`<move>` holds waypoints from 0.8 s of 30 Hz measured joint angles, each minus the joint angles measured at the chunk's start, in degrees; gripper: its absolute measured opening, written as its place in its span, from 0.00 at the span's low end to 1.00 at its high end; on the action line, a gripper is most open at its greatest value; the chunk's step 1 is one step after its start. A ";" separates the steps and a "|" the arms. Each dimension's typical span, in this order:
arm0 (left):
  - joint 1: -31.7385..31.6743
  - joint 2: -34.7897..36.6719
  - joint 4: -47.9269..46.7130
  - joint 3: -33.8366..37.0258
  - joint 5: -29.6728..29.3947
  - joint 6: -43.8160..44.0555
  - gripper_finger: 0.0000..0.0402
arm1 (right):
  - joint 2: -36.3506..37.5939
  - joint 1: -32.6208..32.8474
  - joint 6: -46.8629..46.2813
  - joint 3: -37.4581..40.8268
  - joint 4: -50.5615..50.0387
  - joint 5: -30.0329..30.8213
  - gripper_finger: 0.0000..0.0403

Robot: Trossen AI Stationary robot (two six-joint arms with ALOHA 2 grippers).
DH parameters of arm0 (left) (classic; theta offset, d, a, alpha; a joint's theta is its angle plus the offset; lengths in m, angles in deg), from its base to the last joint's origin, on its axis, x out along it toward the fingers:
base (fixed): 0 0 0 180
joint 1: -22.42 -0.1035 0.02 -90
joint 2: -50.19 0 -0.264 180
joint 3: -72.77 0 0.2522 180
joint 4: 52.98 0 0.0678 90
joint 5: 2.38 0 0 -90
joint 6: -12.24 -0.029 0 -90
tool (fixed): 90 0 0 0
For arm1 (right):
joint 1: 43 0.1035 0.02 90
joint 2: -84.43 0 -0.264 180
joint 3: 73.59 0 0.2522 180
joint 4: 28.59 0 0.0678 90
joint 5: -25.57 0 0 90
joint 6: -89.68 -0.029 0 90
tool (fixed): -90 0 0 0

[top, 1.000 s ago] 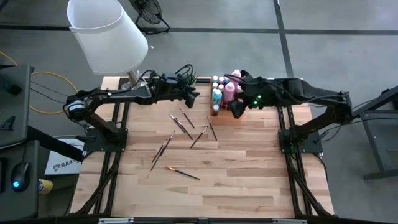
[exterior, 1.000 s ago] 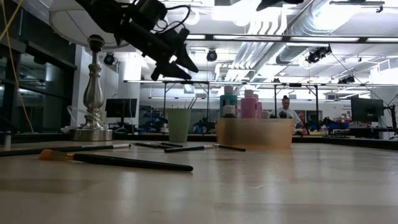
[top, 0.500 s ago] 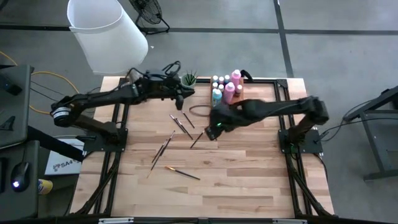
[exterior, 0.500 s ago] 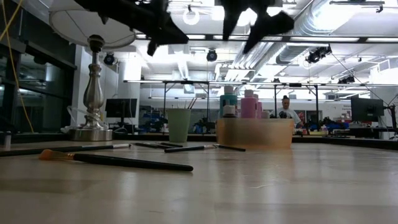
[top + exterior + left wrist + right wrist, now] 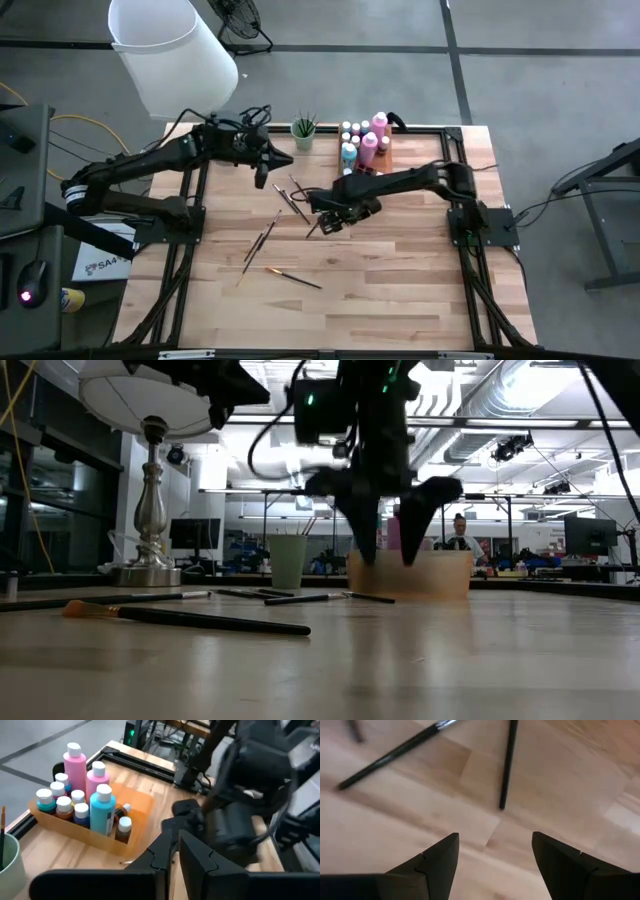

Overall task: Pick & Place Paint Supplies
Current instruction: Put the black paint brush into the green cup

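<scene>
Several thin dark-handled paintbrushes lie flat and scattered on the wooden table, one with an orange tip nearest the front. Pale-capped paint bottles, pink, teal and brown, stand in an orange tray at the far edge. My right gripper hovers open, pointing down, just above the table, and two brushes lie just beyond its fingertips. My left gripper is shut and empty, raised to the left of a green cup with brushes standing in it.
A large white lampshade on a silver base stands at the far left corner. More brushes lie left of centre. The nearest part of the table is bare wood. A person shows in the room behind.
My right gripper has swung from over the bottle tray toward the table's left and near side and come down low over the brushes at the middle, still open. My left gripper has drawn back from over the green cup toward the table's left and has shut.
</scene>
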 joint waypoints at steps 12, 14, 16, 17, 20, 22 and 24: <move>0.00 0.72 -5.92 0.00 4.60 -2.69 0.08 | -2.68 -1.13 4.35 -0.02 3.24 5.60 0.61; 0.00 0.72 -5.91 0.00 4.69 -2.69 0.08 | -2.68 -1.56 4.39 -0.02 3.24 5.67 0.61; 0.00 0.72 -5.96 0.00 4.70 -2.69 0.08 | -2.68 -1.71 4.55 -0.02 3.58 6.09 0.60; 0.00 0.72 -5.94 0.00 4.70 -2.69 0.08 | -2.68 -1.71 4.55 -0.02 3.70 6.84 0.59; 0.00 0.72 -5.96 0.00 4.72 -2.69 0.08 | -2.68 -1.89 4.57 -0.02 3.63 7.46 0.56; 0.00 0.72 -5.94 0.00 4.74 -2.69 0.08 | -2.68 -1.96 4.57 -0.02 3.63 6.68 0.53; -0.01 0.72 -5.95 0.00 4.74 -2.69 0.08 | -2.68 -1.97 4.57 -0.02 3.65 6.79 0.51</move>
